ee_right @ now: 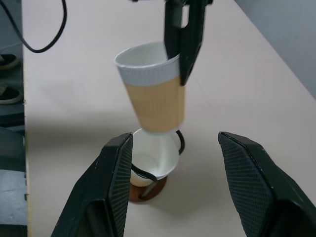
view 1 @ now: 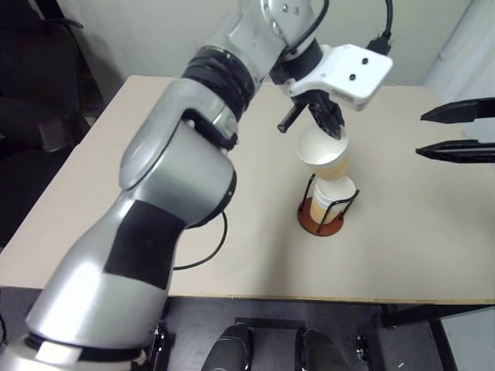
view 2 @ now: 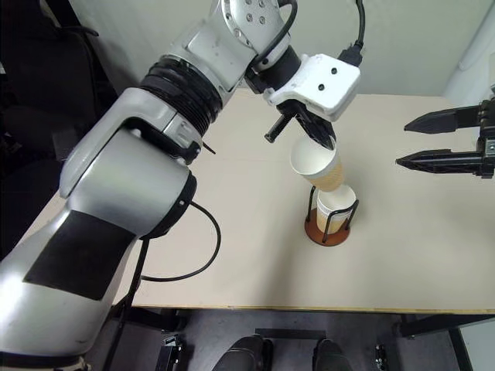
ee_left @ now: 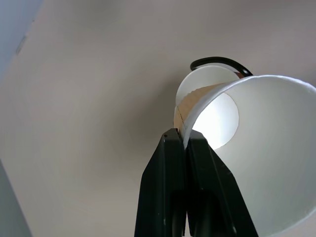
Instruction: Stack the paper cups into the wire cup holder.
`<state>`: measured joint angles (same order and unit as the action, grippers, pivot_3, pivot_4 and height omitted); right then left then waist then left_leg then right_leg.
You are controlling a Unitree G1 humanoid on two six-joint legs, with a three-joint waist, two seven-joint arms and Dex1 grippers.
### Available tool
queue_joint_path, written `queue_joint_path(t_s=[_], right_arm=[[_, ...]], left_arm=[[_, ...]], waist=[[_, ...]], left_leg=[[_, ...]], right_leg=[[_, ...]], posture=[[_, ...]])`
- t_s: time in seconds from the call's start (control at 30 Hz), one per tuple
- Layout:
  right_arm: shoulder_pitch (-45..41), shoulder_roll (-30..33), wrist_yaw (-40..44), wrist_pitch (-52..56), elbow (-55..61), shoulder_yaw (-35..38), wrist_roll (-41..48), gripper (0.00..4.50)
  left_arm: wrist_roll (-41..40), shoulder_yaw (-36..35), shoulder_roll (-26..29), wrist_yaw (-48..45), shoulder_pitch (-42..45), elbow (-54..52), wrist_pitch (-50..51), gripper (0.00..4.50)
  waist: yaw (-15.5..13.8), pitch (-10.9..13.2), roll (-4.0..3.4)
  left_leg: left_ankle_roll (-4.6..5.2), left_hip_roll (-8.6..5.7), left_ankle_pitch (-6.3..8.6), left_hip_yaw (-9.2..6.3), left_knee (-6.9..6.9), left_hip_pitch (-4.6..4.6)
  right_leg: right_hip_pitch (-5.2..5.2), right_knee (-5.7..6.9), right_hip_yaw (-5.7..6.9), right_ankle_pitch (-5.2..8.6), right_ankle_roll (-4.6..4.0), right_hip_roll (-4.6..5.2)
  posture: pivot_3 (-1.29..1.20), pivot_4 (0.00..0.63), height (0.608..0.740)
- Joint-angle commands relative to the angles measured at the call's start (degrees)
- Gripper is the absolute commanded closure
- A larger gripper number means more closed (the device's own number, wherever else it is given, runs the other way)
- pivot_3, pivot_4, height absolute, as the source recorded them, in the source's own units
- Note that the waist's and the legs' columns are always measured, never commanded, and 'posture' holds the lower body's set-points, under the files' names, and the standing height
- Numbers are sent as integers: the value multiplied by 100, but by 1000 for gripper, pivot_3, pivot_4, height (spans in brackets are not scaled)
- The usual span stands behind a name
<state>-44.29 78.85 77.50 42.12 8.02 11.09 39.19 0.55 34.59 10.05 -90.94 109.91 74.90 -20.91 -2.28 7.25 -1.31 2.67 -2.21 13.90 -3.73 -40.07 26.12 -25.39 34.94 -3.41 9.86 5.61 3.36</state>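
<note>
Paper cups, two: one (view 2: 335, 207) seated in wire cup holder (view 2: 328, 232), one (view 2: 315, 166) pinched at rim by left tool (view 2: 323, 141). Right tool (view 2: 421, 141) open, empty.

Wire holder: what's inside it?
One paper cup sits upright in the wire holder. Whether more are nested under it can't be seen. A second cup hangs above, pinched by the left gripper.

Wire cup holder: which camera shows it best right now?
The right eye view: the wire cup holder shows whole, base and loops, with a cup seated inside. Left eye view is similar. In the right wrist view a finger overlaps it; the left wrist view catches one wire loop.
</note>
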Motion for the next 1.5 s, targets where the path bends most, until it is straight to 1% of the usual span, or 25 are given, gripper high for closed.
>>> queue_joint_path(t_s=[0.03,0.37,0.57,0.7,1.03,1.5], right_arm=[[-311,211,21,25,19,208,57,1751],[-631,535,69,560,356,278,448,1751],[-642,713,50,699,439,385,593,1751],[-534,877,46,850,547,615,712,1751],[-158,895,-59,891,665,945,753,1751],[-22,873,-106,797,703,982,758,1751]], left_arm=[[8,-137,-41,-156,58,-20,-12,4461],[18,-210,-189,-156,-20,5,44,4461],[96,-288,-259,-156,-34,25,56,4461],[207,-331,-297,-156,-83,42,3,4461],[559,-529,-331,-156,-185,75,-53,4461],[1062,-963,-432,-152,-256,87,-79,4461]], waist=[[2,0,0],[-3,0,0],[-3,0,0],[-4,0,0],[-3,-1,-1],[-3,-1,-1]], left_leg=[[0,1,0,0,0,0],[4,0,3,2,1,1],[4,-1,3,2,-1,0],[5,1,2,3,-1,1],[9,0,0,5,-5,-1],[12,0,-1,7,-7,-1]], right_leg=[[0,-1,-1,0,0,1],[2,0,3,1,2,0],[2,0,1,5,5,1],[2,0,1,9,6,2],[4,3,-2,12,12,3],[4,3,-2,13,14,3]], posture=[[0,150,740],[0,150,740],[0,150,740],[0,150,740],[0,150,740],[0,150,740]])
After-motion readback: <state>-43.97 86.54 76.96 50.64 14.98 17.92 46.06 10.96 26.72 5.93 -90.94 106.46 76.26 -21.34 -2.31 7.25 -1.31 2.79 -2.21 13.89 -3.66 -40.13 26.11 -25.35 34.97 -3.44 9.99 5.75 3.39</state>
